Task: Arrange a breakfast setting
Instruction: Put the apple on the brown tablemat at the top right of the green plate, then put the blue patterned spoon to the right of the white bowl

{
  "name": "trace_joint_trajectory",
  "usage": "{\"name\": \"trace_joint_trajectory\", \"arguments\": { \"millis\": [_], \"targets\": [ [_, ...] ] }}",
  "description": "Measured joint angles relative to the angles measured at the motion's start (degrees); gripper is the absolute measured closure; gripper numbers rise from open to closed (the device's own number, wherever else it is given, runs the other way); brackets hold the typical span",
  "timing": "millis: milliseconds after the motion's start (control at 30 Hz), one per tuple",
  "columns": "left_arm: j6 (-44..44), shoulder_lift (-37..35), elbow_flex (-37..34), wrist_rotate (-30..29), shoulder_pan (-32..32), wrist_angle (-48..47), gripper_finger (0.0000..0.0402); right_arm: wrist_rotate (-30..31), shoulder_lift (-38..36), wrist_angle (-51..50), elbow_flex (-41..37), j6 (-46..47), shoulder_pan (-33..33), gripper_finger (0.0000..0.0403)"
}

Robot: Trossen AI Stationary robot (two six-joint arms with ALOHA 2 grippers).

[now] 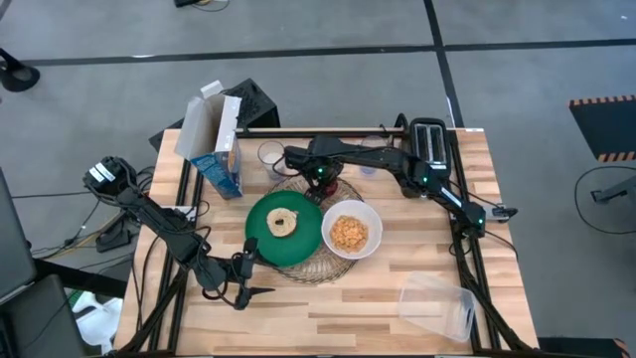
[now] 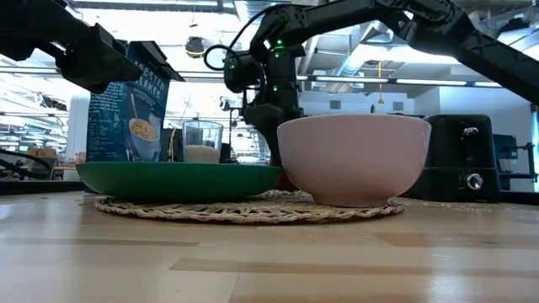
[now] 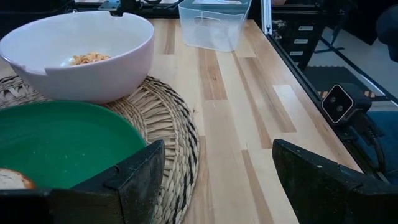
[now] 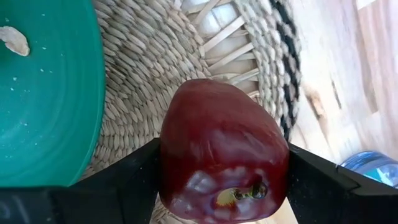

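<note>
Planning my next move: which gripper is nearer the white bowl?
Right. The right gripper, shut on the apple, sits just beyond the white bowl over the mat. The left gripper waits farther off, past the green plate.

Even, bright overhead light in high view; shadows under arms soft and short. Low view backlit: ceiling strip lights and pale room behind blow out, arms read as dark silhouettes, near table edge (image 2: 269, 269) blurred, white bowl (image 2: 354, 158) sharp. Left wrist view clear, soft sheen on green plate (image 3: 62, 143). Right wrist view: small red apple (image 4: 224, 152) glossy with highlights, wood at frame edge overexposed and smeared.
</note>
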Motion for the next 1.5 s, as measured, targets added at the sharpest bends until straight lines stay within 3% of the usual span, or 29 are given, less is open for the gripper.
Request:
{"name": "trace_joint_trajectory", "arguments": {
  "millis": [667,933,1233,1500],
  "targets": [
    [-0.11,0.0,0.0,0.07,0.0,0.0,0.0121,-0.31,0.0,1.66,-0.02,0.12,0.04,0.0047],
    [-0.12,0.0,0.0,0.08,0.0,0.0,0.0121,-0.29,0.0,2.81,0.0,-0.01,0.1,0.0006],
    [-0.11,0.0,0.0,0.09,0.0,-0.02,0.0121,-0.25,-0.66,1.88,-0.01,-1.4,0.15,0.0015],
    [-0.11,0.0,0.0,0.05,0.0,-0.23,0.0121,-0.09,-6.87,1.38,0.02,-1.43,0.41,0.0015]
  ]
}}
